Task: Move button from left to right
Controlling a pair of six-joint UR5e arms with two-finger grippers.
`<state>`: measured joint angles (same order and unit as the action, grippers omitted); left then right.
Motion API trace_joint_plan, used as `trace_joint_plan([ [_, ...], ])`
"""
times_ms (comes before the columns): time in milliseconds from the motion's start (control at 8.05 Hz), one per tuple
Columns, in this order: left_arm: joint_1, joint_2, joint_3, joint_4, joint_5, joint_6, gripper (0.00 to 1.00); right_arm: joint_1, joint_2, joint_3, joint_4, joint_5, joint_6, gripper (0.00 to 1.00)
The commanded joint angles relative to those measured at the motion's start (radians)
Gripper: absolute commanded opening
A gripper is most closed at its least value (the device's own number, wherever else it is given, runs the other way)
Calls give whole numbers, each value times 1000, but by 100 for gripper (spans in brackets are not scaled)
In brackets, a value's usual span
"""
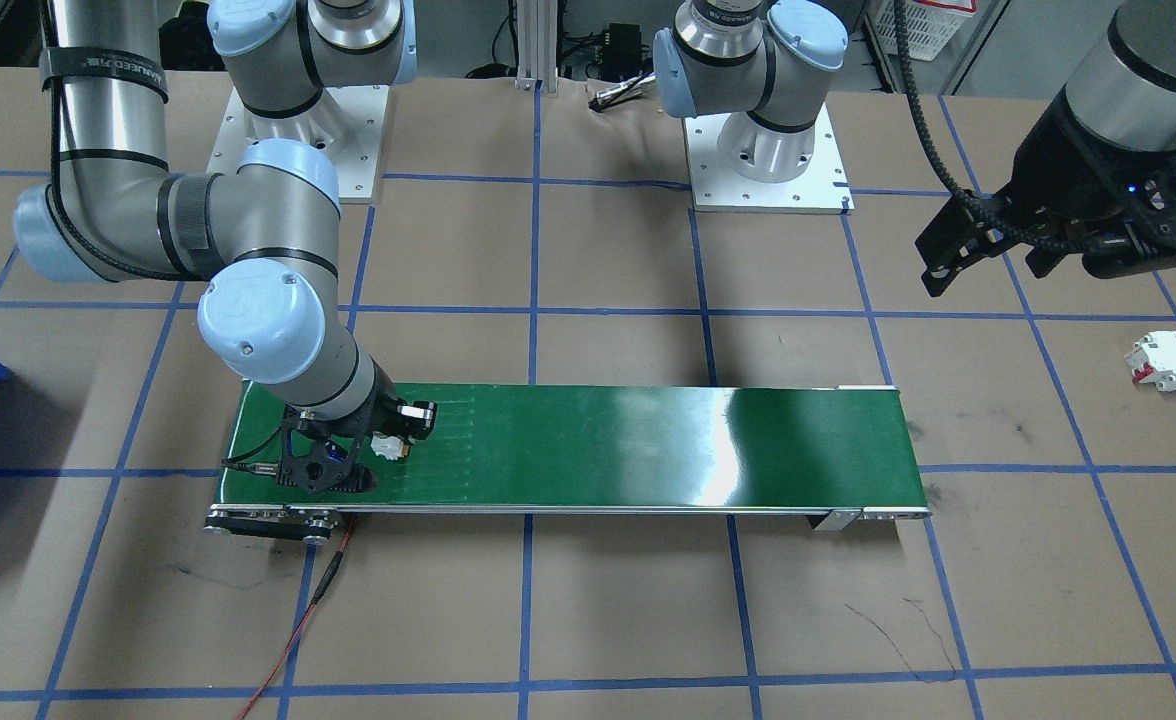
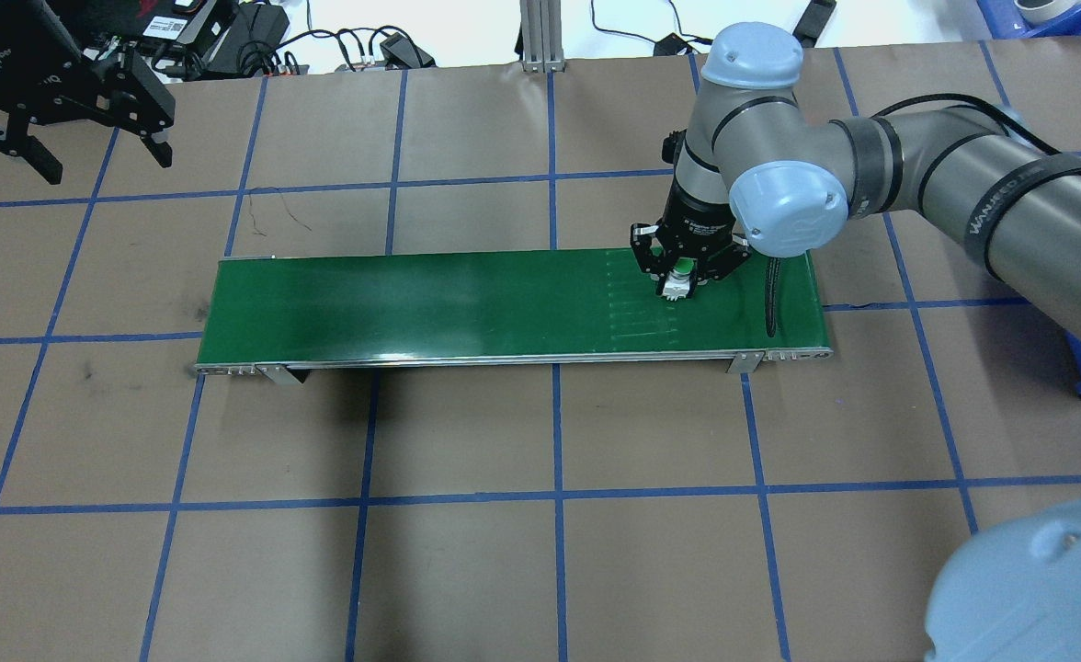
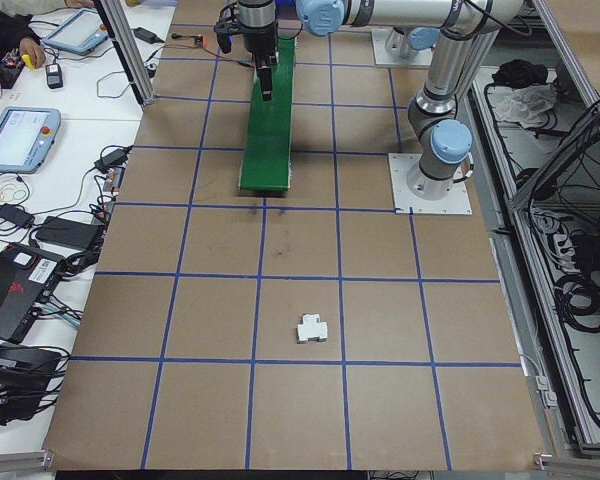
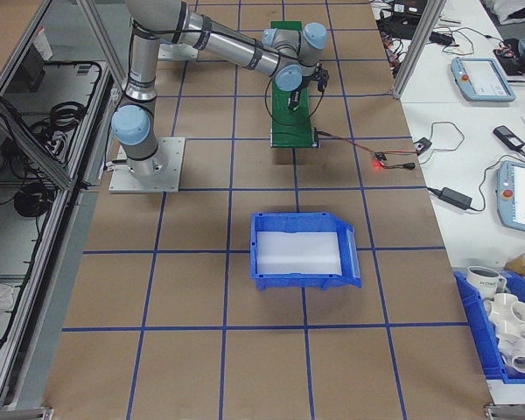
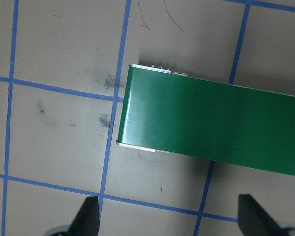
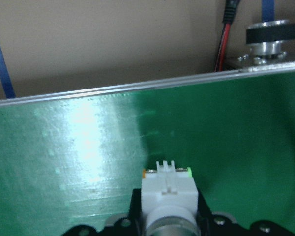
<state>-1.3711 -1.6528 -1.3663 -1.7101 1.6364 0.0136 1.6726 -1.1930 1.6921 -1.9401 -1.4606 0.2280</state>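
I see my right gripper clamped on the button over the green belt; left gripper gapes wide, empty, at ten o'clock; white breaker lies apart.

Brown table (blue tape grid); white side desks with cables.

1. Conveyor belt: glossy green, silver side rails.
2. Table: brown, blue tape grid.
3. Button: white base, green cap.
4. Breaker: white, red parts.
5. Bin: blue.
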Motion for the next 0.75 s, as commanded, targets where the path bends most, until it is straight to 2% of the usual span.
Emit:
trace_joint_plan([
  [0, 1, 2, -2, 0, 0, 0, 100, -26, -17, -104, 99, -69, -9, 0],
  [124, 1, -1, -2, 0, 0, 0, 100, -71, -23, -159, 181, -93, -41, 0],
  [249, 1, -1, -2, 0, 0, 0, 100, -139, -54, -176, 228, -115, -102, 0],
  [373, 1, -2, -2, 0, 5, 0, 100, -215, -89, -180, 246, -127, -187, 0],
  [497, 1, -2, -4, 0, 6, 0, 100, -285, -118, -189, 281, -177, -264, 0],
  [621, 1, -2, -4, 1, 6, 0, 100, -356, -146, -192, 286, -200, -356, 0],
])
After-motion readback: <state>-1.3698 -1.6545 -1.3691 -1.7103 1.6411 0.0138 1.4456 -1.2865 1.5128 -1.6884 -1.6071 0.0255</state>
